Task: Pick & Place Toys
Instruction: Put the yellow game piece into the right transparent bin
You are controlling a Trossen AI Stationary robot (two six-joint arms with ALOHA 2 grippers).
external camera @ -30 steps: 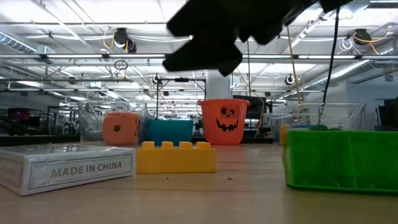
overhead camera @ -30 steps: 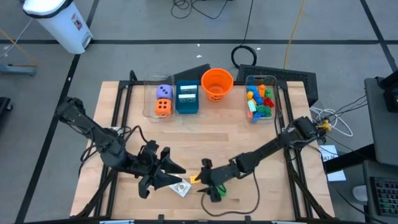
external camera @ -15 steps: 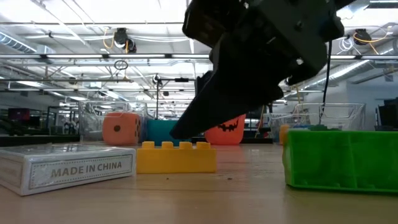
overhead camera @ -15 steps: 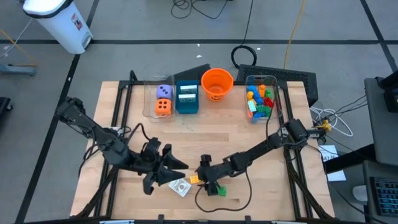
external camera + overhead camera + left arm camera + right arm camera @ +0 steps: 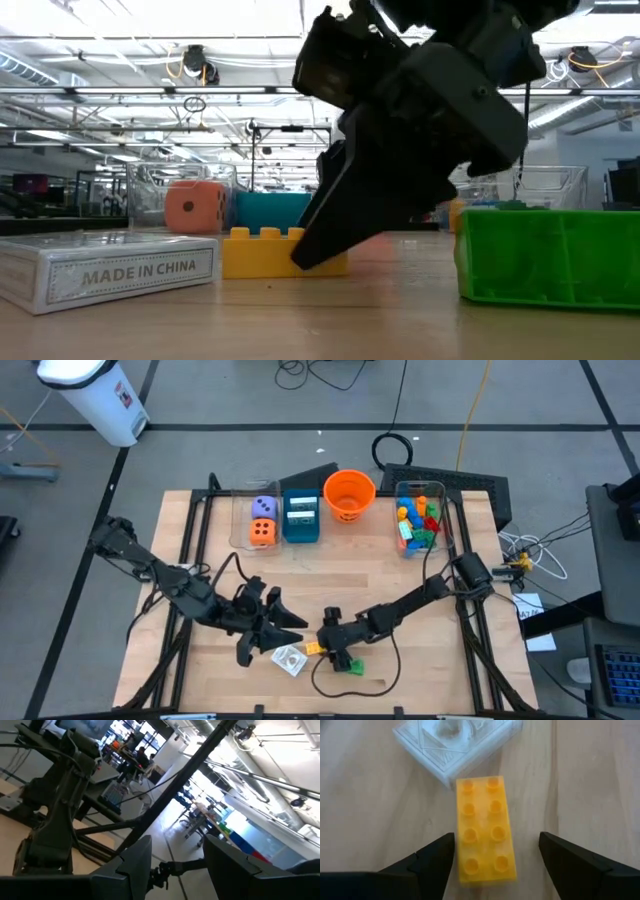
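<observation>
High view: on the wooden table [image 5: 330, 575] the right gripper [image 5: 325, 643] sits low in the frame, just right of centre, directly over a yellow brick [image 5: 313, 649] that peeks out at its left edge. A white card box [image 5: 290, 660] lies just left of that brick, and a green brick [image 5: 354, 666] lies just right of it, below the gripper. The left gripper [image 5: 282, 628] is lower left of centre, above the card box; whether its fingers are spread cannot be told here. Along the upper part of the table stand a clear bin [image 5: 262, 520] with a purple die [image 5: 264, 507] and an orange die [image 5: 262, 532], a teal box [image 5: 300, 517], an orange bucket [image 5: 349, 495], and a second clear bin [image 5: 418, 517] filled with coloured bricks.

Low view: the card box [image 5: 105, 267] is at lower left, the yellow brick [image 5: 258, 253] at centre, the green brick [image 5: 548, 254] at right. A dark gripper finger comes down from above, its tip at the table in front of the yellow brick's right end. The orange die [image 5: 194, 208] shows far behind.

Left wrist view: the left gripper [image 5: 176, 860] points out into the room, its two fingers apart with nothing between them.

Right wrist view: the right gripper [image 5: 496, 856] has its fingers spread wide, one on each side of the yellow brick [image 5: 483, 829], neither touching it. The card box [image 5: 457, 742] lies just beyond the brick's far end.
</observation>
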